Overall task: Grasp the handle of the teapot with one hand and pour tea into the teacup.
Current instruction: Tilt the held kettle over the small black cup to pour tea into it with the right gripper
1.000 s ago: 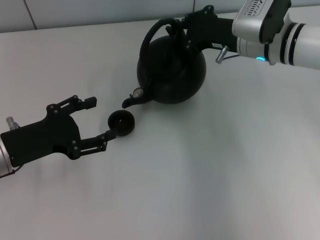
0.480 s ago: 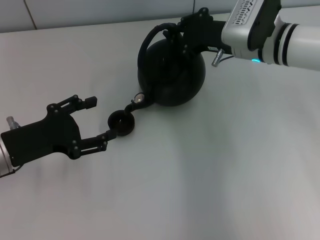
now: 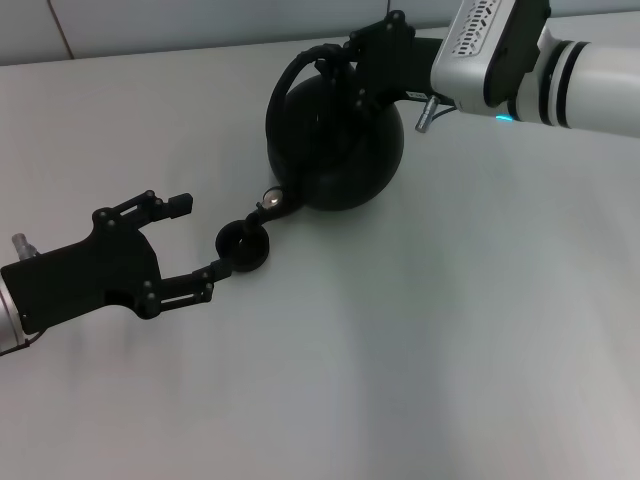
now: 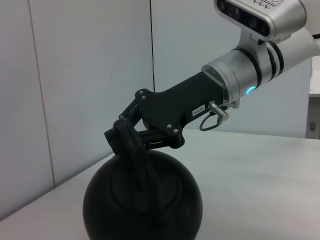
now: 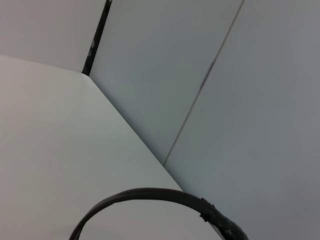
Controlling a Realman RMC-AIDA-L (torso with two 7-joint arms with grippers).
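Tipped further since a second ago, my right gripper [image 3: 352, 62] clenches the handle [image 3: 290, 80], teapot [image 3: 335, 145] spout over the teacup [image 3: 243, 246]; left gripper [image 3: 192, 237] spread beside it.

The right arm reaches in from the far right, its right gripper [image 3: 345, 62] clamped around the handle [image 3: 290, 85]. The left gripper [image 3: 195, 240] rests at the near left, fingers spread wide, one fingertip [image 3: 207, 272] touching the teacup [image 3: 243, 247].
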